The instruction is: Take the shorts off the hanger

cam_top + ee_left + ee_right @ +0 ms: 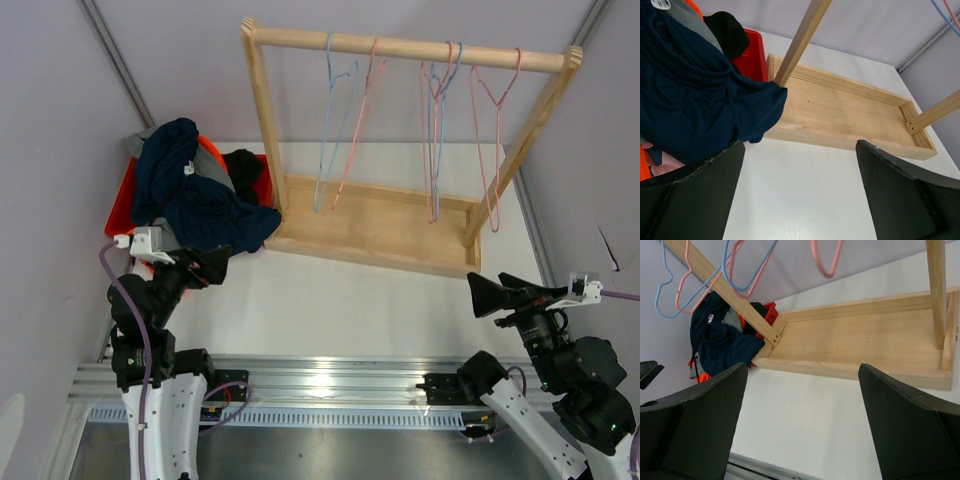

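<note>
The shorts lie heaped in a red bin [119,206] at the left. Navy shorts [195,205] [695,100] [720,342] are on top, one leg spilling over the bin's edge toward the rack's base. Grey cloth [212,172], black shorts [243,168] [727,27] and a bit of orange [644,170] and pink [665,169] show beneath. Several wire hangers [335,120], blue and pink, hang bare on the wooden rail [400,45]. My left gripper [212,265] [800,150] is open just in front of the pile. My right gripper [495,292] [802,372] is open over the table, near the rack's right post.
The wooden rack has a shallow tray base [380,225] [850,110] [865,335] and two slanted posts [268,120]. Purple walls close in at the back and sides. A metal rail [320,385] runs along the near edge.
</note>
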